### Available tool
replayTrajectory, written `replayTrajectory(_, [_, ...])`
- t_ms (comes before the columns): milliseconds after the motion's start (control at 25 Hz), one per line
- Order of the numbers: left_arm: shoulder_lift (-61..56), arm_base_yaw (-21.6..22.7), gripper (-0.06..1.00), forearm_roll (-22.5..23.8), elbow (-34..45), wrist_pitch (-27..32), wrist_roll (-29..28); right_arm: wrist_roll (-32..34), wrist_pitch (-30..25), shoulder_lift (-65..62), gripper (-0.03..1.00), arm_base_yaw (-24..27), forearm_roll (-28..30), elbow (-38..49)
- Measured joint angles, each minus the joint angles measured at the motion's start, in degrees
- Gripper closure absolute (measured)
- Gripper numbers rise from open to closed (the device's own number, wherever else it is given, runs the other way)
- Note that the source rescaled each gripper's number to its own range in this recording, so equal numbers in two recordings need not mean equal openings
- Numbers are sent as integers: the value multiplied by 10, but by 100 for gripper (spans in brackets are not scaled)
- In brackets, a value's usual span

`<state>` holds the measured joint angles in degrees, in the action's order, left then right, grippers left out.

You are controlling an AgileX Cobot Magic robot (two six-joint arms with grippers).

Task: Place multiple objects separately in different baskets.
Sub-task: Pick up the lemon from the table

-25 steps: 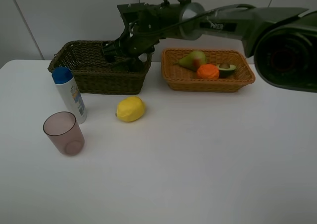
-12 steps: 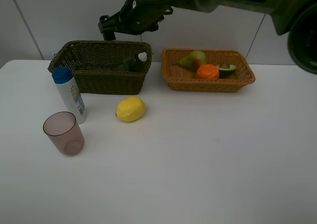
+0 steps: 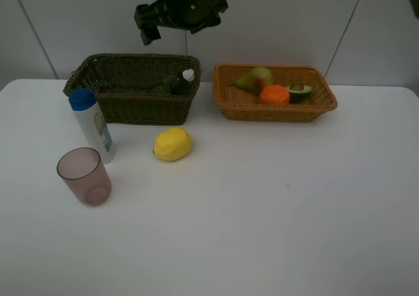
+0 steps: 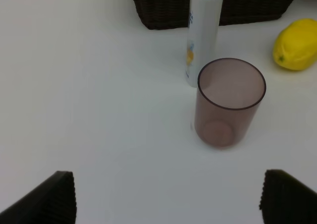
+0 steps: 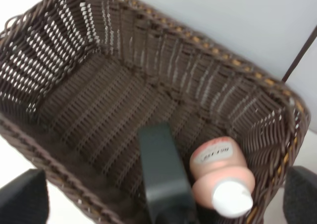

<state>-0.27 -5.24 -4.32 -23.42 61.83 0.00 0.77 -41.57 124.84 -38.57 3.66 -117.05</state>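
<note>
From the high camera, the right gripper [image 3: 149, 22] hangs in the air above the back of the dark basket [image 3: 141, 110], holding nothing; whether its fingers are apart cannot be told from here. In that basket a dark green pump bottle [image 3: 167, 85] lies at the right end, with the white cap of a pink bottle [image 3: 188, 75] beside it. The light basket [image 3: 275, 112] stands just to the right and holds a pear [image 3: 256, 78], an orange [image 3: 275, 94] and an avocado half [image 3: 300, 92]. On the white table [image 3: 275, 204] a lemon [image 3: 173, 143] lies in front of the dark basket. A white bottle with a blue cap [image 3: 93, 126] stands upright near the basket's left corner, and a pinkish cup [image 3: 85, 176] stands just in front of it.

The left wrist camera shows the left gripper [image 4: 173, 199] well above the table with its fingers [image 4: 62, 196] wide apart and empty. The cup is ahead of it, upright, with the white bottle right behind, the lemon off to one side and the dark basket beyond.

The right wrist camera looks down into the dark basket. The fingers [image 5: 22, 196] stand wide apart, gripping nothing. The pump bottle and the pink bottle lie side by side, touching, against one end wall.
</note>
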Motion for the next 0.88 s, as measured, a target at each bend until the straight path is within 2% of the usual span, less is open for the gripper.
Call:
replayTrajectory(400, [0,0,-6,0,0,0,0,-20,-69,0,-3,-21,5,0])
replayTrajectory(600, [0,0,-6,0,0,0,0,-112,-127,0,-3,-21,-5,0])
replayTrajectory(880, [0,0,-6,0,0,0,0,-261,-205,0,-3,-21,-55,0])
